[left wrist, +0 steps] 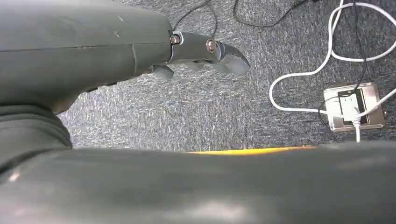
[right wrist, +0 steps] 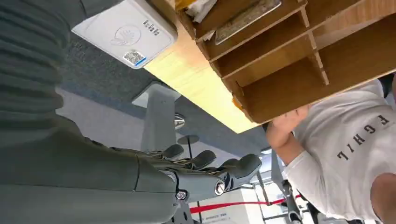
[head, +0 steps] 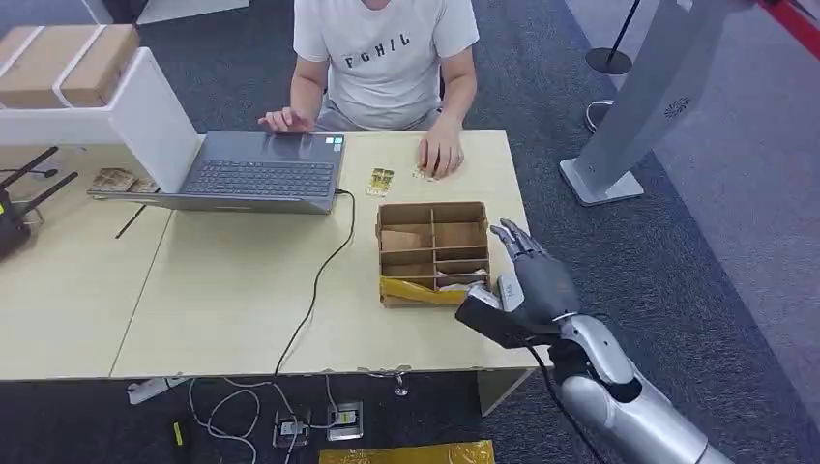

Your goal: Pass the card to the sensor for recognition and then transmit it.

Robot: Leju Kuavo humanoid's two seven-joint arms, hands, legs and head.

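Right hand (head: 530, 274) raised just beside the table's (head: 222, 300) right edge, next to the wooden divided box (head: 433, 251); fingers extended and spread, nothing held. White sensor pad (right wrist: 126, 32) flat on the table at the box's near corner, close under the right hand. Small patterned card (head: 380, 181) flat on the table beyond the box, between the open laptop (head: 261, 174) and a person's hand (head: 441, 155). Further card-like pieces inside the box compartments, type unclear. Left hand (left wrist: 205, 53) low over grey carpet near a floor socket (left wrist: 355, 106) and white cables; fingers partly curled, nothing in them.
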